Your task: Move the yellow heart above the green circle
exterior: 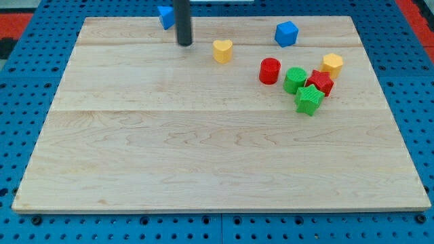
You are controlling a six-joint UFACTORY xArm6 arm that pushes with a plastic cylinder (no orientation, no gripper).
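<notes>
The yellow heart (222,50) lies near the board's top, a little right of centre. The green circle (294,79) lies to its lower right, in a cluster with a red star (320,82) and a green star (308,99). My tip (184,43) is moving low over the board to the left of the yellow heart, about a block's width away, not touching it.
A red cylinder (270,70) stands between the heart and the green circle. A yellow hexagon block (332,64) sits at the cluster's upper right. A blue block (286,32) lies near the top edge. Another blue block (165,15) sits behind the rod at the top edge. The wooden board (203,156) lies on blue pegboard.
</notes>
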